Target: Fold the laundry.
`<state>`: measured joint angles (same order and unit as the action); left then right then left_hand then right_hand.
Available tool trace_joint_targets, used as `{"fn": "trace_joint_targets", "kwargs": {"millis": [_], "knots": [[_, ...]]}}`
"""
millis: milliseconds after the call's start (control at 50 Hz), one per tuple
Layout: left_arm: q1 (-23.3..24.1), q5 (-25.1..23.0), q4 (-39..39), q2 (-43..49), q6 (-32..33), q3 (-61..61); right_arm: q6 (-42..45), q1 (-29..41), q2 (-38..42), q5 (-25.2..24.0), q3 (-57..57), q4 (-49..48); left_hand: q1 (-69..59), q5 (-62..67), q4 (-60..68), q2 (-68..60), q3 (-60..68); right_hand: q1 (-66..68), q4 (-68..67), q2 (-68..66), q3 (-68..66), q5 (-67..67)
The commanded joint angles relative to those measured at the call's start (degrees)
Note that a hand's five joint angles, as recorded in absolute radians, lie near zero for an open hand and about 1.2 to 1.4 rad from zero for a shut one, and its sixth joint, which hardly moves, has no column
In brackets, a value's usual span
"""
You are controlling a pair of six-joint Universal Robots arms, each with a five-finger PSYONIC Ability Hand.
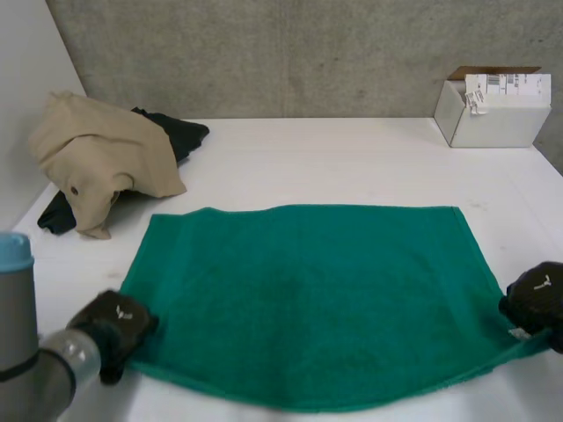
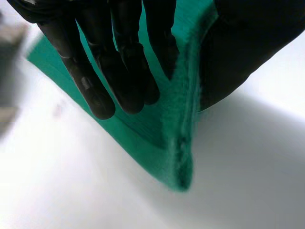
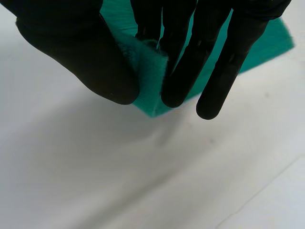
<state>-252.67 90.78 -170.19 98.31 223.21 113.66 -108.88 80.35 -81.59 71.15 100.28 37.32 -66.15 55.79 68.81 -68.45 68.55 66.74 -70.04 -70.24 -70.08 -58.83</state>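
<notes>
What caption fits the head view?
The left hand and right hand pinch near corners of the green towel on a white table.

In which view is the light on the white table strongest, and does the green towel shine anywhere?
Head view: even, soft light, the green terry towel matte, no shine. Left wrist view: white table brightest, nearly washed out beside the towel's corner. Right wrist view: table dimmer.

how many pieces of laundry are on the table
3: a green towel spread mid-table, near corners pinched by the left hand and right hand; a crumpled beige garment far left; a black garment under it. That pile may hide more.
</notes>
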Motion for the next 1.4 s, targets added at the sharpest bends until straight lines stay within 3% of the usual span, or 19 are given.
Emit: {"fn": "trace_joint_targets", "kwargs": {"millis": [20,180,260,400,560,580,600,620,640,760,840,920,1020,1140,1260,1400], "knots": [[1.74,-0.07,-9.19,8.38,-0.32,-13.27,-12.30,1.92,9.43,1.00,-8.95,-12.60,-13.85,14.21,11.19,-11.55,11.45,13.26,-9.96,-9.76,-9.92,-11.17],[2.88,1.42,-18.68,23.85,-0.32,-27.69,-18.03,6.48,18.99,3.99,-18.61,-26.04,-13.85,14.21,11.19,-11.55,11.45,13.26,-9.96,-9.76,-9.92,-11.17],[3.67,6.33,-22.37,31.66,0.38,-35.50,-19.34,9.03,24.27,6.71,-23.18,-32.81,-13.85,14.21,11.19,-11.55,11.45,13.26,-9.96,-9.76,-9.92,-11.17],[4.20,7.75,-29.49,38.71,0.91,-43.95,-19.88,11.67,31.75,10.50,-30.66,-42.58,-13.85,14.21,11.19,-11.55,11.45,13.26,-9.96,-9.76,-9.92,-11.17],[5.51,8.28,-31.78,46.70,7.75,-52.74,-19.79,14.66,42.11,11.99,-40.58,-48.74,-13.85,14.21,11.19,-11.55,11.45,13.26,-9.96,-9.76,-9.92,-11.17],[5.78,8.19,-32.13,47.06,8.11,-52.84,-19.88,15.01,43.18,12.34,-41.38,-48.74,-8.21,8.57,5.55,-5.91,5.81,6.32,-3.03,-2.82,-2.98,-4.24],[6.04,8.10,-32.22,47.33,8.64,-52.75,-19.79,15.36,43.97,12.87,-42.08,-48.74,20.16,-19.80,-22.82,22.45,-22.56,-22.39,25.68,25.89,25.73,24.48],[6.39,8.19,-32.31,47.50,8.90,-52.75,-19.70,15.72,44.50,13.65,-42.53,-48.74,39.26,-38.90,-41.92,41.55,-41.66,-51.49,54.78,54.99,54.83,53.57],[7.18,8.10,-32.84,47.85,9.43,-52.75,-19.44,16.41,45.29,15.31,-43.14,-48.83,55.93,-55.58,-58.60,58.23,-58.34,-56.74,60.04,60.24,60.08,58.83],[8.77,9.42,-34.25,45.84,9.61,-51.26,-22.68,16.95,41.35,16.65,-42.27,-48.92,56.15,-55.79,-58.81,58.45,-58.55,-56.74,60.04,60.24,60.08,58.83],[8.59,11.70,-34.60,39.78,8.65,-46.96,-28.13,16.25,34.06,15.34,-37.44,-48.65,56.15,-55.79,-58.81,58.45,-58.55,-56.74,60.04,60.24,60.08,58.83],[8.59,11.97,-34.69,34.60,7.06,-40.72,-32.44,13.97,25.28,9.46,-31.03,-46.55,56.15,-55.79,-58.81,58.45,-58.55,-56.74,60.04,60.24,60.08,58.83],[8.68,11.62,-34.34,26.52,3.29,-31.59,-33.67,9.22,18.24,1.73,-24.00,-35.86,56.15,-55.79,-58.81,58.45,-58.55,-56.74,60.04,60.24,60.08,58.83],[8.77,10.83,-34.34,21.76,-1.99,-24.63,-34.47,7.11,17.70,-1.80,-19.51,-26.69,56.15,-55.79,-58.81,58.45,-58.55,-53.98,57.27,57.48,57.32,56.06],[8.86,8.89,-34.34,20.79,-4.89,-21.02,-34.38,5.44,21.90,-5.23,-16.60,-28.26,56.15,-55.79,-58.81,58.45,-58.55,-43.39,46.68,46.88,46.72,45.47],[8.86,8.80,-34.34,21.23,-4.89,-20.58,-33.94,5.35,25.69,-5.76,-17.22,-28.79,56.15,-55.79,-58.81,58.45,-58.55,-40.52,43.81,44.02,43.86,42.60]]}}
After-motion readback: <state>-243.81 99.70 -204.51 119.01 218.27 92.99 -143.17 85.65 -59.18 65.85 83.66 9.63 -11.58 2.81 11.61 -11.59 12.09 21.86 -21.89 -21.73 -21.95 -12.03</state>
